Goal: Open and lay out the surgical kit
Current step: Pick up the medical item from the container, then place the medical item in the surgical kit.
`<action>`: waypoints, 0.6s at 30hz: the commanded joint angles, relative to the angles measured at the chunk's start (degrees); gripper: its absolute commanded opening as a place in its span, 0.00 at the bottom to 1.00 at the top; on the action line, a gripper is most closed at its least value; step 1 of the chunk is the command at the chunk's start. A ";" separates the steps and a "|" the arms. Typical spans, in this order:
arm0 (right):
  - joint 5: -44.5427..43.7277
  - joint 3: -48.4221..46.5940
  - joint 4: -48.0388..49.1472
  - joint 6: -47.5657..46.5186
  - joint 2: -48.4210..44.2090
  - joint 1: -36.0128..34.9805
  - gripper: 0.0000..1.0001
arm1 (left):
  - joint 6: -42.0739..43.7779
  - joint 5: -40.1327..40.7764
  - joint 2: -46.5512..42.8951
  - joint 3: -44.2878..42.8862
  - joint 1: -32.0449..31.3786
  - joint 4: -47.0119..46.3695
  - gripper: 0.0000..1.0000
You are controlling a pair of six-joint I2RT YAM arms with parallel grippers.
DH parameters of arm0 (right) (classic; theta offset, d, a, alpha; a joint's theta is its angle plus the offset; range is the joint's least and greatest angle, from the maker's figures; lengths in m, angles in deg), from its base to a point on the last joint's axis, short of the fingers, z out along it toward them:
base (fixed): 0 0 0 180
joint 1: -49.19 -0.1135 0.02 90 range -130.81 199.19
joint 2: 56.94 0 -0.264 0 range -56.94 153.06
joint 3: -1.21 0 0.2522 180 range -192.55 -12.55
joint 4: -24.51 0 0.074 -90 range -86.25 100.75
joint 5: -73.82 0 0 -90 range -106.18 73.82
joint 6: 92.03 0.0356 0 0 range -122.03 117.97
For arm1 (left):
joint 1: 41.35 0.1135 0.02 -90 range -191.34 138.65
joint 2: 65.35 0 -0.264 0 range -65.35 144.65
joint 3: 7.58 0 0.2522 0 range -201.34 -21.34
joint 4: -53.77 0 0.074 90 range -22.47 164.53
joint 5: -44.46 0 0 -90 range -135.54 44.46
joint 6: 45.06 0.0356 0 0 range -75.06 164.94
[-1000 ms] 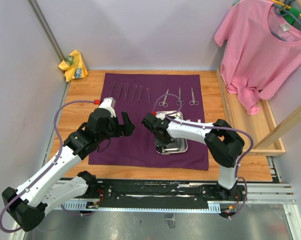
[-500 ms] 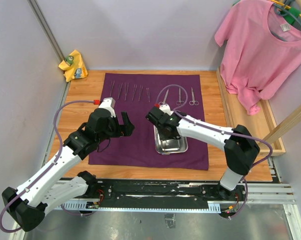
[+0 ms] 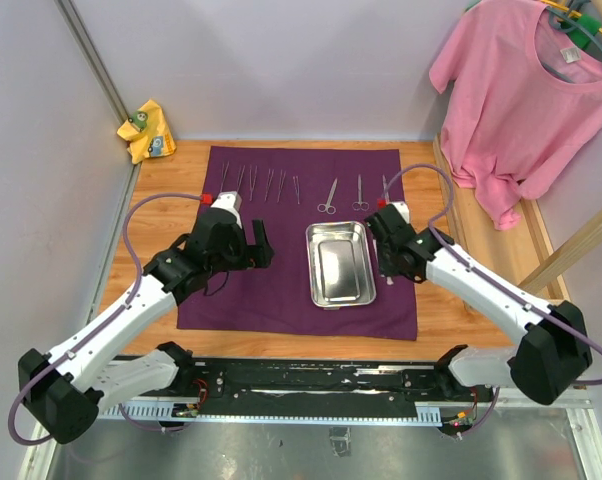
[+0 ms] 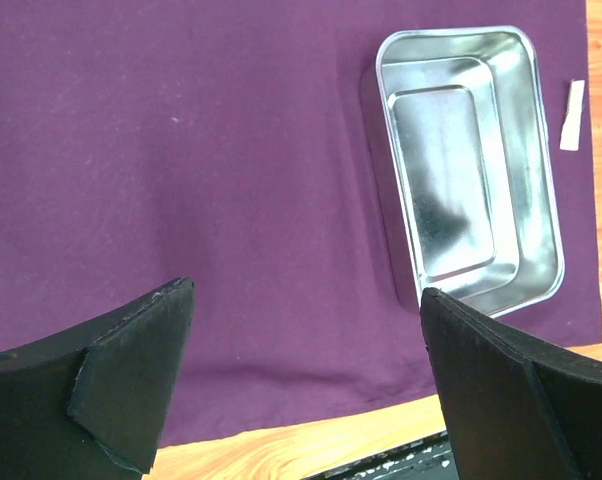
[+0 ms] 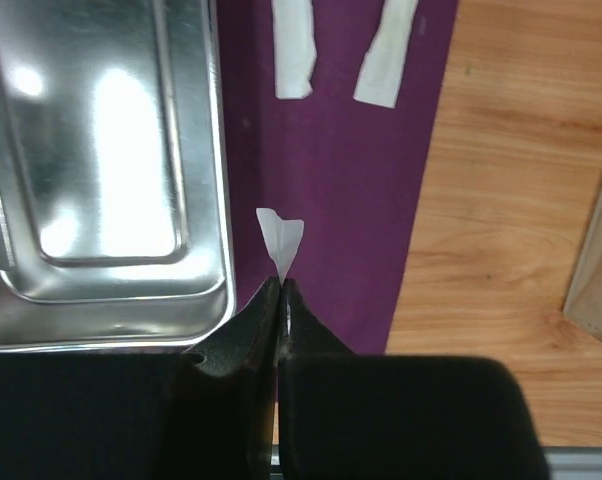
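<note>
Left pincer (image 4: 306, 290), jaws wide apart: flat purple cloth (image 4: 181, 150) between and ahead of the fingers, open passage. Steel tray (image 4: 471, 160) ahead to its right; its raised rim is the one obstacle on that side. Right pincer (image 5: 281, 285), jaws closed on a gauze scrap (image 5: 279, 232): tray rim just to its left, a narrow cloth lane ahead, two gauze strips (image 5: 294, 50) lying flat farther along that lane. To its right, wooden table (image 5: 501, 200), open up to a wooden frame (image 5: 599, 250) at far right.
</note>
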 commanded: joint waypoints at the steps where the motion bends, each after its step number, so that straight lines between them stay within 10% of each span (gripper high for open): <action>1: 1.81 5.28 0.46 -4.97 -3.21 4.08 0.01 | -2.02 -0.64 2.07 -1.33 0.10 -1.67 0.99; 18: 11.89 15.92 13.98 -9.27 3.66 15.08 0.01 | -12.99 0.10 3.08 4.59 -1.32 -3.24 0.99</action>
